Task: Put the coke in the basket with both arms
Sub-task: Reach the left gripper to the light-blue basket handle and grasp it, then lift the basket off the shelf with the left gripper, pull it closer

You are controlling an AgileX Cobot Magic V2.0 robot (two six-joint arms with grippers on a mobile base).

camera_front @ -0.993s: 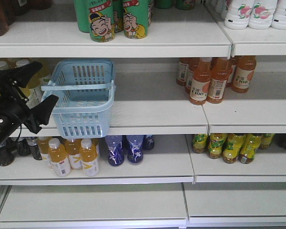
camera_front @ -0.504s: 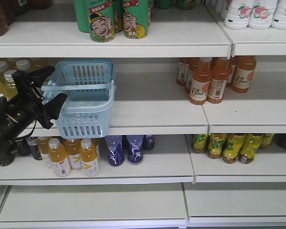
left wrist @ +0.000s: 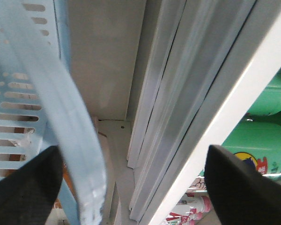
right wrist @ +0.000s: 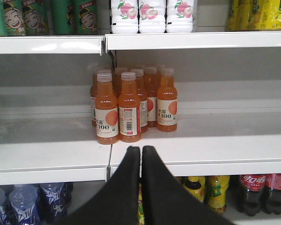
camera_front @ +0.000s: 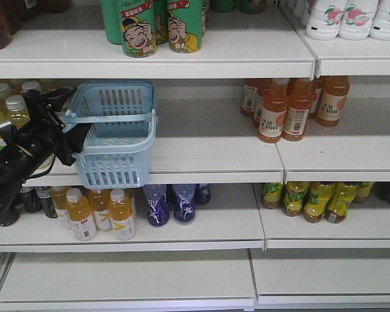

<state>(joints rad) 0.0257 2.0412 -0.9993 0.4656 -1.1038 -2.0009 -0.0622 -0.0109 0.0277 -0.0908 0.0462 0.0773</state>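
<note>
The light blue basket (camera_front: 117,136) stands on the middle shelf at the left, its handle (camera_front: 110,117) lying across the top. My left gripper (camera_front: 70,117) is open at the basket's left end, one finger above the handle and one below. In the left wrist view the handle (left wrist: 79,140) runs between the black fingertips (left wrist: 23,185), close to the left one, and the left gripper (left wrist: 131,187) stays wide open. My right gripper (right wrist: 141,151) is shut with nothing in it, in front of the middle shelf's edge. The coke is at the lower right of the right wrist view.
Orange C100 bottles (camera_front: 292,107) (right wrist: 131,105) stand on the middle shelf at the right. Green cans (camera_front: 156,26) sit on the shelf above the basket. Yellow bottles (camera_front: 94,211) and blue ones (camera_front: 172,203) are below. Dark cola bottles (right wrist: 253,187) stand at the lower right.
My left gripper has moved down and to the right, from beside the basket to straddling its handle. The basket has not moved.
</note>
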